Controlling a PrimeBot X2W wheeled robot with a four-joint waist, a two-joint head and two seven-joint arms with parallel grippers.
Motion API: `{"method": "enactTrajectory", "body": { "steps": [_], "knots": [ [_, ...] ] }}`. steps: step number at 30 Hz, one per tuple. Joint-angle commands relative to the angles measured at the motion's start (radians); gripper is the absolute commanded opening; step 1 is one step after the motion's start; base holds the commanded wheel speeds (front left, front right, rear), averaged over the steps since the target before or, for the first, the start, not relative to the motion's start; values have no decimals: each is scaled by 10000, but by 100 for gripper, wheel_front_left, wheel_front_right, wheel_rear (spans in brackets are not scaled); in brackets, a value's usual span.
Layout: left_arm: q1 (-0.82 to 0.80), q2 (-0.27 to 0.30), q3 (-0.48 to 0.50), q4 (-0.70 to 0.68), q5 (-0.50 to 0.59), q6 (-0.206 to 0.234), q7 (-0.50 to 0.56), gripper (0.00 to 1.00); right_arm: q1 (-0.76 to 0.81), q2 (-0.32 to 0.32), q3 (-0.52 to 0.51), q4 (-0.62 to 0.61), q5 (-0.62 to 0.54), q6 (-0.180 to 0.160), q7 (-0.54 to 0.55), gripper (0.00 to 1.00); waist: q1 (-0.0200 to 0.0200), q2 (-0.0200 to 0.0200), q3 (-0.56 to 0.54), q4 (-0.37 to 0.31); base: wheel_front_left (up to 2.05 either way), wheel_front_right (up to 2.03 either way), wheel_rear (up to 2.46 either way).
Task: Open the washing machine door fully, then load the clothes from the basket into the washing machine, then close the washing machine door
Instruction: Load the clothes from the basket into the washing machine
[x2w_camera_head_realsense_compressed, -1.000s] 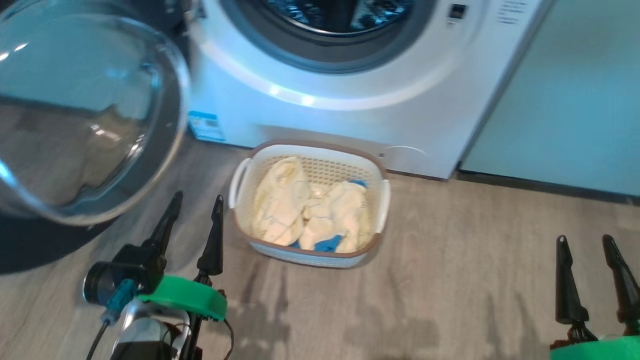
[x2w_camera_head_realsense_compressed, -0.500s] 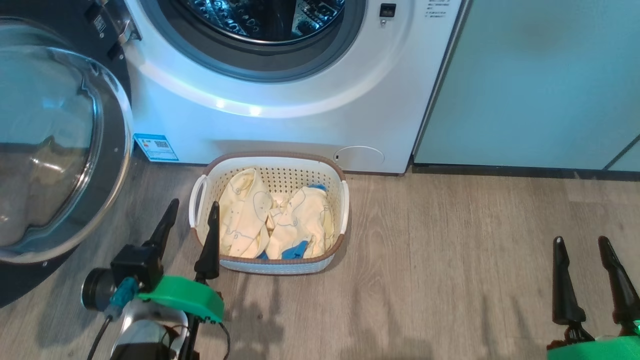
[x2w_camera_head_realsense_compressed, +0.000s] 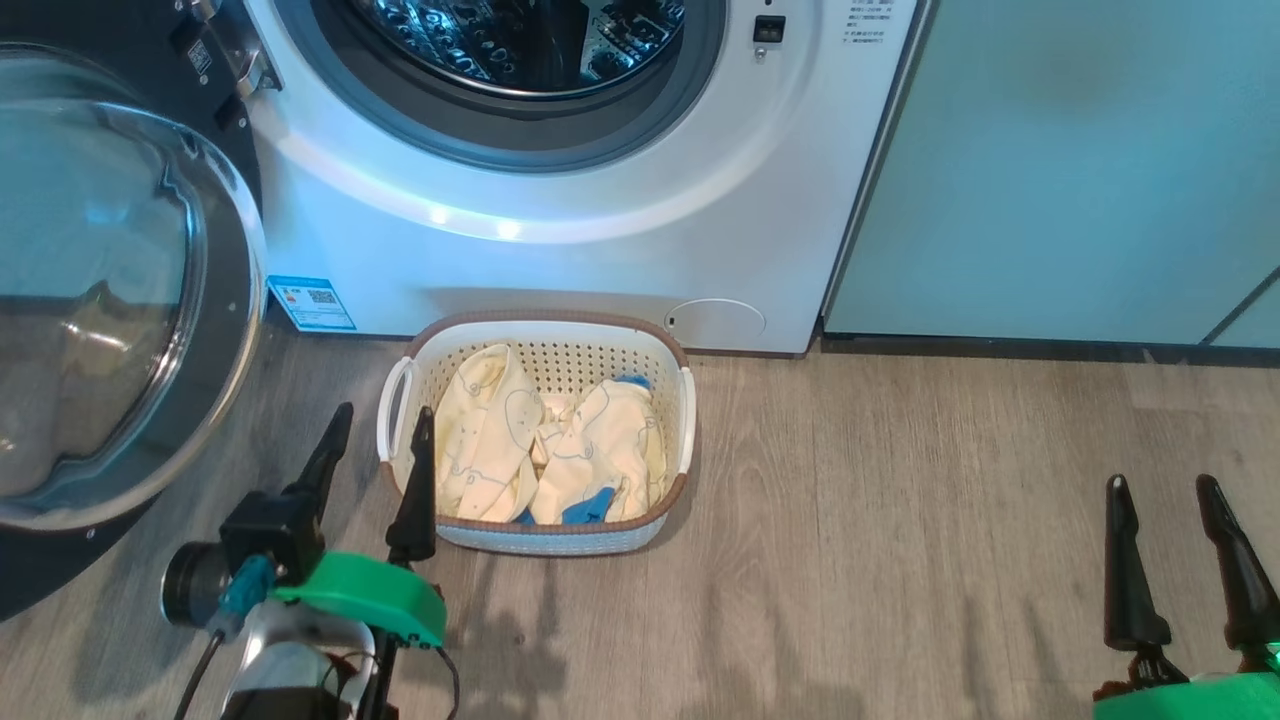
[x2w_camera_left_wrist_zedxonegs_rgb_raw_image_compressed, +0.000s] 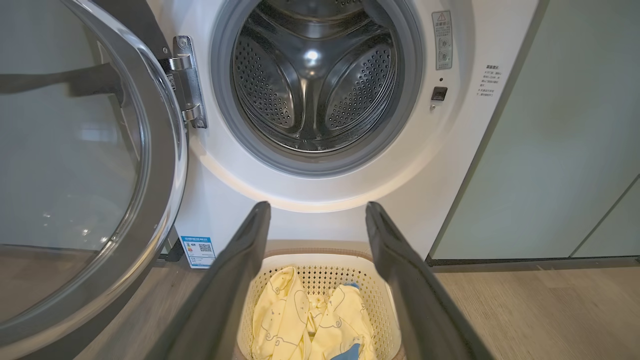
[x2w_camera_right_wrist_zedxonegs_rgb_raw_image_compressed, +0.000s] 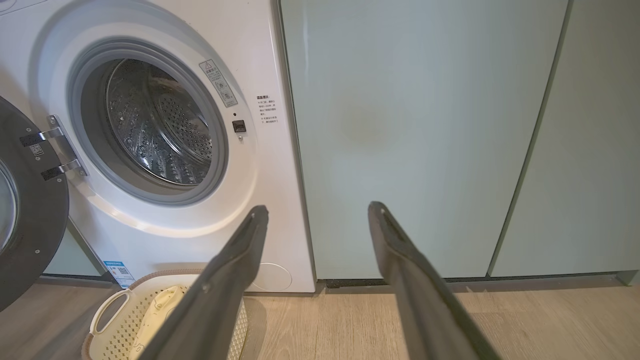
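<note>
The washing machine door (x2w_camera_head_realsense_compressed: 120, 300) stands swung wide at 9 o'clock in the head view, so the opening step looks done, though its outer edge runs off the frame and I cannot tell whether it is at full swing. Loading has not begun: the drum (x2w_camera_left_wrist_zedxonegs_rgb_raw_image_compressed: 312, 75) looks bare, and the clothes (x2w_camera_head_realsense_compressed: 540, 450) lie heaped in the basket (x2w_camera_head_realsense_compressed: 545, 325), on the floor just before the washing machine (x2w_camera_head_realsense_compressed: 560, 250), toward 7 o'clock of centre. The left end effector (x2w_camera_head_realsense_compressed: 385, 420) hovers released just beside the basket's left rim; the right end effector (x2w_camera_head_realsense_compressed: 1160, 485), also released and empty, is well apart at 4 o'clock. Loading and closing remain. How many garments lie underneath is hidden; the blue piece is mostly tucked under
</note>
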Motion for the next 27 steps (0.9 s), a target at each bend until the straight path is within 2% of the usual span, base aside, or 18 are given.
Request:
{"method": "enactTrajectory", "body": {
  "steps": [1,27],
  "knots": [
    [-207,195,284,-264,-79,62,2,100,-349,-86,169,-294,58,-29,-97,100,0,0,-19,1,0,0,0],
    [144,228,36,-283,-233,321,260,100,-286,-85,176,-243,108,-29,-97,100,0,0,-107,106,7,-7,0]
  ]
}}
